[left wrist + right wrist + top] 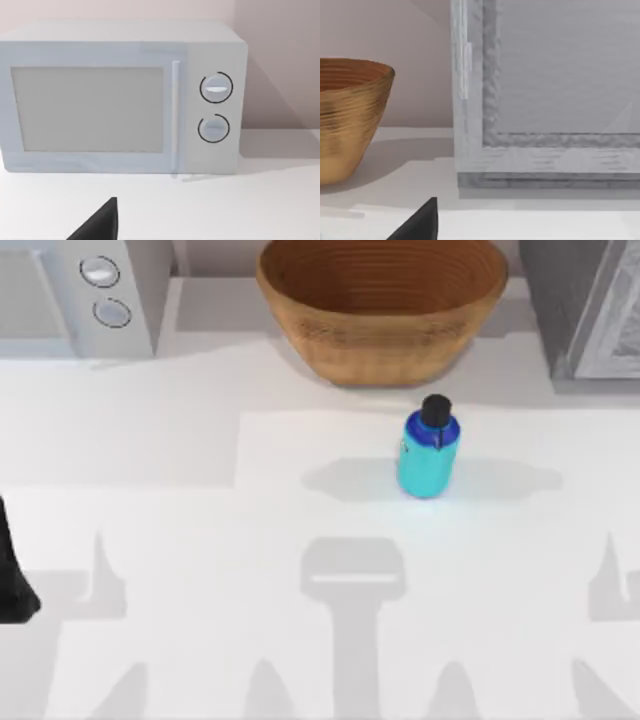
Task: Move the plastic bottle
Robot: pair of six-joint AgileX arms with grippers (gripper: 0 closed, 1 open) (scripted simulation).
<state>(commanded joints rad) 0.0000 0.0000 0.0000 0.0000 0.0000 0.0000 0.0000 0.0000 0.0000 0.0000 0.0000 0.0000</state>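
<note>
Bright even light, soft grey shadows across the white table (150, 540), no glare

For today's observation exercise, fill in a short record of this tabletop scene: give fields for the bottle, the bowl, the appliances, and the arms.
bottle: plastic bottle, cyan with black cap, standing upright on the table, untouched
bowl: wicker bowl just behind the bottle, apart from it
left appliance: microwave at the table's far left corner, door closed, two dials
right appliance: grey cabinet at the far right corner
left arm: dark part at the top view's left edge, away from the bottle
task status: bottle not yet grasped
</note>
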